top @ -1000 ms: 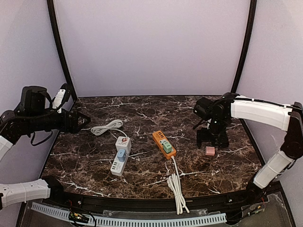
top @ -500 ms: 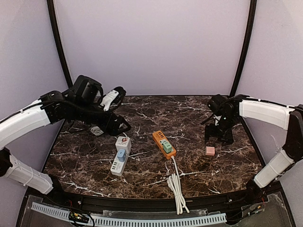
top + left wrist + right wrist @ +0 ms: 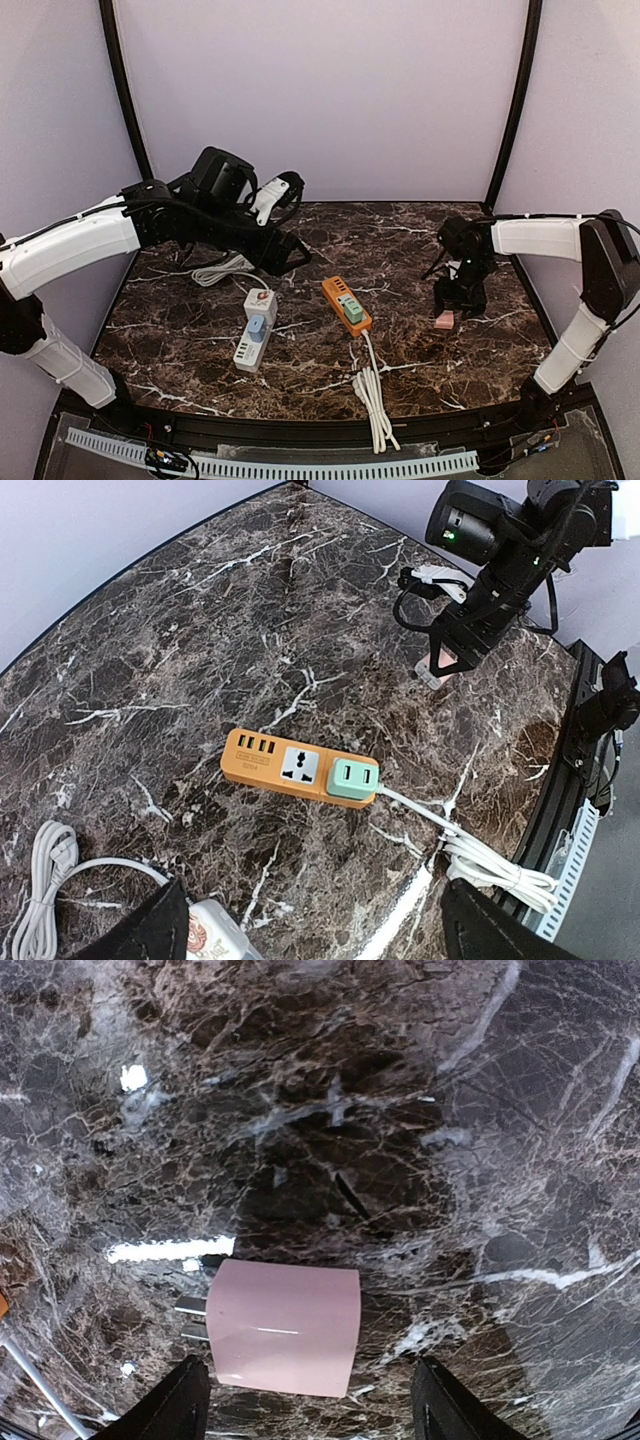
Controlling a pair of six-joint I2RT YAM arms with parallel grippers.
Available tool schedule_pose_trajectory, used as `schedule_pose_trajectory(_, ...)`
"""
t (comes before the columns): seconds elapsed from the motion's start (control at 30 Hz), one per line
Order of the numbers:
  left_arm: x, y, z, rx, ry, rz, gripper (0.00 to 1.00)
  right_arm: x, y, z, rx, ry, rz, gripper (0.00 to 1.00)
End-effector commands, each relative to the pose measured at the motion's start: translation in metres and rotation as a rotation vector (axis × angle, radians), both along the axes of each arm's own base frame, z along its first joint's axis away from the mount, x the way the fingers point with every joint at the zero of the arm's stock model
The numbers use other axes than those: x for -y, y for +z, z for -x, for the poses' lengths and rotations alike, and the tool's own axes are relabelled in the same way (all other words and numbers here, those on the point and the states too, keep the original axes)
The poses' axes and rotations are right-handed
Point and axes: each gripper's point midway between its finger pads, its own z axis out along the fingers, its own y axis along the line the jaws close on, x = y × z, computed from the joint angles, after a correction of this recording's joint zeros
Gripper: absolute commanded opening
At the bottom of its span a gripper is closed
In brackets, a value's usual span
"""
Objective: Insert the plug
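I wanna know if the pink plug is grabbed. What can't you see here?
Pink plug pins: only stubs show in the right wrist view; too small from the top.
Right hand fingertips: in sight at the right wrist view's bottom edge, apart on either side of the pink plug, so not gripping it yet.
White power strip: cut off by the left wrist view's bottom edge.
Orange power strip sockets: too small from the top.

No word or number can be read anywhere. The orange power strip [image 3: 285, 767] carries a line of tiny print, too small to read. The white power strip [image 3: 218, 927] has a round red mark [image 3: 197, 937], blurred.
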Motion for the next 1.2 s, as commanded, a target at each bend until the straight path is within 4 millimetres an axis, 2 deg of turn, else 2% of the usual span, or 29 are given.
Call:
schedule_pose_trajectory(0.0, 0.005, 0.003, 0.001, 0.028, -0.053, -0.011, 0.87, -0.005, -0.005, -0.005, 0.001, 0.038, -0.025, 0.66)
schedule_pose_trajectory(0.13, 0.011, 0.0, 0.002, 0.044, -0.097, -0.021, 0.86, -0.009, -0.012, -0.007, -0.012, 0.05, -0.036, 0.6)
schedule_pose_trajectory(0.27, 0.013, -0.005, 0.002, 0.061, -0.131, -0.039, 0.86, -0.004, -0.014, -0.006, -0.026, 0.041, -0.007, 0.54)
schedule_pose_trajectory(0.47, 0.021, -0.014, 0.005, 0.076, -0.195, -0.044, 0.86, -0.001, 0.0, -0.008, -0.016, 0.053, 0.011, 0.34)
schedule_pose_trajectory(0.6, 0.029, -0.019, 0.005, 0.086, -0.24, -0.041, 0.89, -0.008, 0.025, -0.014, 0.028, 0.062, -0.03, 0.25)
schedule_pose_trajectory(0.7, 0.037, -0.019, 0.002, 0.109, -0.264, -0.028, 0.94, -0.016, 0.05, -0.017, 0.066, 0.063, -0.084, 0.24)
schedule_pose_trajectory(0.87, 0.047, -0.013, 0.0, 0.155, -0.313, -0.005, 0.99, -0.045, 0.094, -0.021, 0.136, 0.09, -0.273, 0.23)
schedule_pose_trajectory(1.17, 0.068, 0.001, 0.016, 0.24, -0.49, 0.089, 0.99, -0.099, 0.163, -0.013, 0.193, 0.16, -0.64, 0.22)
